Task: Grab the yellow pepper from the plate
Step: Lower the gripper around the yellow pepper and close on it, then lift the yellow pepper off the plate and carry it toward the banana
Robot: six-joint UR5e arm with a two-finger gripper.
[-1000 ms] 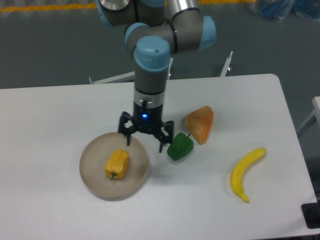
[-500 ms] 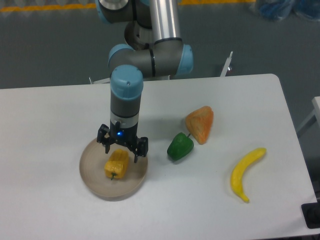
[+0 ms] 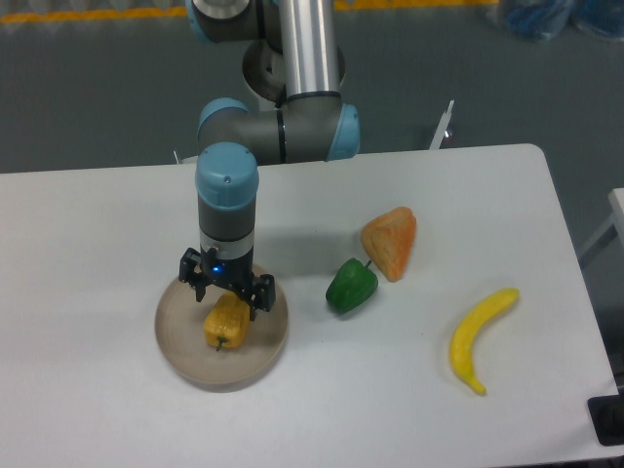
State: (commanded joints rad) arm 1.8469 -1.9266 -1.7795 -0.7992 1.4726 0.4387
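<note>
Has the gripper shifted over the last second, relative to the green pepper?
Yes. The gripper has moved left, away from the green pepper, and now sits over the yellow pepper on the plate, jaws open.

One counter (image 3: 117, 214) is seen, and on it one plate (image 3: 175, 336) is counted. Two peppers are counted: one yellow pepper (image 3: 226, 324), lying in the plate, and one green pepper (image 3: 351, 286), lying on the counter surface. One banana (image 3: 478, 336) and one orange wedge-shaped piece (image 3: 392, 241) are also counted. Five loose items are thus tallied in all, the plate included. One robot arm (image 3: 292, 88) is counted, and one hand (image 3: 225, 290) is carried by it.
</note>
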